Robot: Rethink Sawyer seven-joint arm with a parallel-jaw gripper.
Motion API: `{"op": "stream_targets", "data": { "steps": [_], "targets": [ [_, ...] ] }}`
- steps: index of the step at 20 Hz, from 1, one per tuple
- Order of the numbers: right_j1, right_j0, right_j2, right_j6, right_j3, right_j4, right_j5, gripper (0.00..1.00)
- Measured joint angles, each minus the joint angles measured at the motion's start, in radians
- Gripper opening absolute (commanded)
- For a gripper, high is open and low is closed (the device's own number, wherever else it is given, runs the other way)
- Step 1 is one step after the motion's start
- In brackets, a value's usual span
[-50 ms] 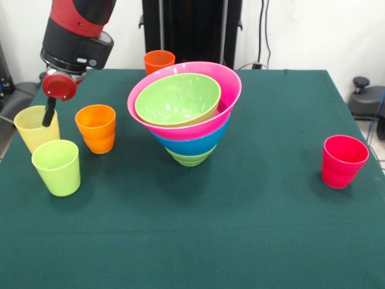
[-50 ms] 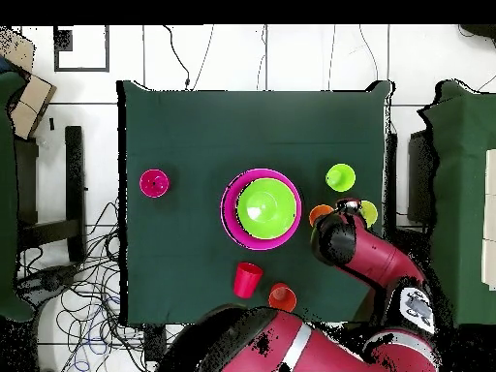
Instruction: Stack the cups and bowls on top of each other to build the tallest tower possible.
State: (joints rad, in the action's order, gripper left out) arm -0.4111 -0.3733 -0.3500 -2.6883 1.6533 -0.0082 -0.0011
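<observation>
Four nested plastic bowls [image 1: 185, 114] are stacked; the small plastic cups [image 1: 96, 128] remain scattered. Whether the end effector [image 1: 48, 114] grips the pale yellow tumbler [image 1: 35, 129] cannot be told.

Legible text, labels, brands, numbers, signs: none. Cups, bowls, tabletop cloth and arm housing carry no readable marking in either view; a pale patch on the arm is too small to read.

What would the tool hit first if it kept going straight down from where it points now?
Most likely the pale yellow cup: the tool points down at its mouth, the dark tip crossing the rim in the front view. Depth is unclear, so it could meet the rim or go inside.
</observation>
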Motion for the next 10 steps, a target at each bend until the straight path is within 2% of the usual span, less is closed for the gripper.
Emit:
{"op": "stream_targets", "data": {
  "steps": [10],
  "targets": [
    [0.016,-0.010,0.002,0.000,0.000,-0.021,-0.050,1.00]
  ]
}}
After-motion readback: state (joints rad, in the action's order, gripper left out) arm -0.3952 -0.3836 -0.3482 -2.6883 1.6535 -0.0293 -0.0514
